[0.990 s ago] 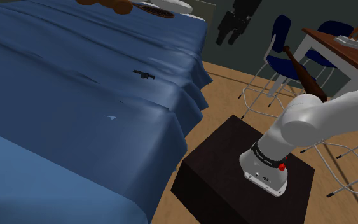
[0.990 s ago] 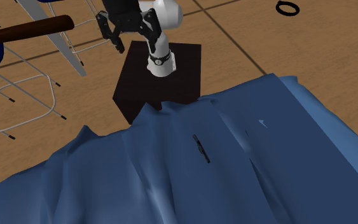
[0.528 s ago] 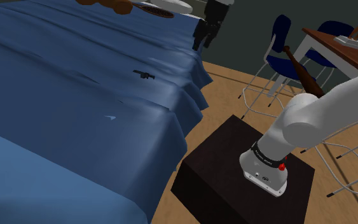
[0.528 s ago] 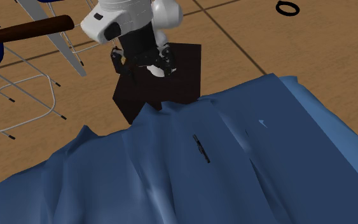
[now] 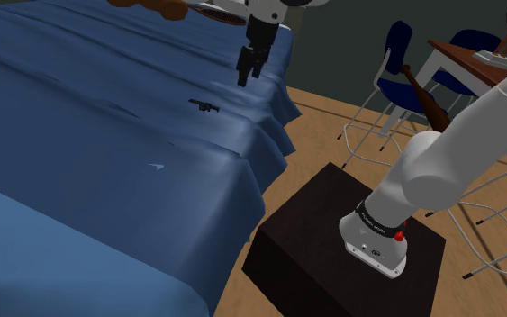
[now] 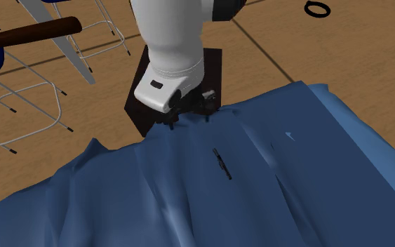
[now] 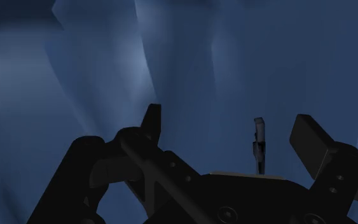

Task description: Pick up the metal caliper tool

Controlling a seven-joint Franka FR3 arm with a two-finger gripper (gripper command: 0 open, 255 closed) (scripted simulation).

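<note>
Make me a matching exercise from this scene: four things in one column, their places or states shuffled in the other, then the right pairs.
Things:
1. caliper
2. gripper
3. black ring
4. dark stand

Places or states:
A. bears the arm's base
B. lies on the wooden floor
C. lies on the blue cloth
D. open, above the cloth

Pairs: 1-C, 2-D, 3-B, 4-A.

The white arm with dark joints (image 5: 440,167) rises from its base, bends high and stretches up and left across the shoulder view. Its all-black two-finger tool (image 5: 245,70) hangs pointing downward, wrist vertical, black fingers (image 7: 151,121) spread well apart.
</note>
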